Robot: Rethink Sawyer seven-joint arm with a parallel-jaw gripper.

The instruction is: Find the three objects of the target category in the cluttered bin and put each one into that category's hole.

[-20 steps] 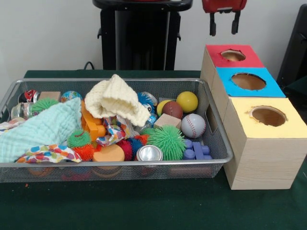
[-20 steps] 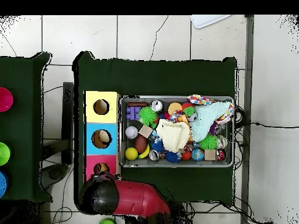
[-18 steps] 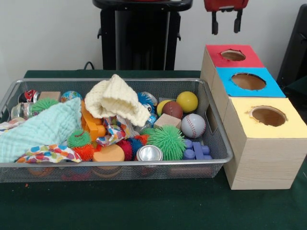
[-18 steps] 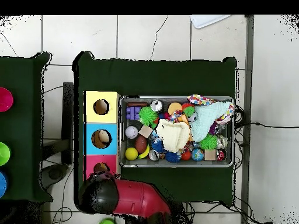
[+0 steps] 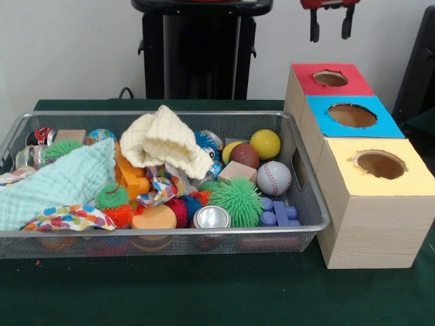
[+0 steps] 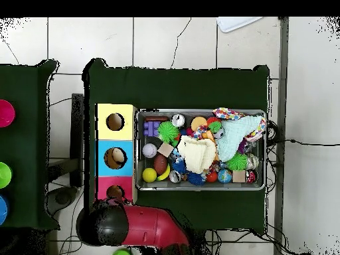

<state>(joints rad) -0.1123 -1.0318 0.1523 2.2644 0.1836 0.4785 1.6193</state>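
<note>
Gripper (image 5: pixel 330 24) empty, fingers apart, above red hole (image 5: pixel 330 78); wire bin (image 5: pixel 309 204) crammed with toys.

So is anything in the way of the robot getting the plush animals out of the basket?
Yes. No plush animal shows in the wire basket. The cream knitted cloth and the pale green cloth lie over the toys, so they may be hiding underneath. The gripper hangs open, high above the red hole.

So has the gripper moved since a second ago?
Yes. In the front view the gripper has risen toward the top edge and shifted slightly right, judged against the red hole, which it hangs above. Its fingers look apart and empty.
</note>
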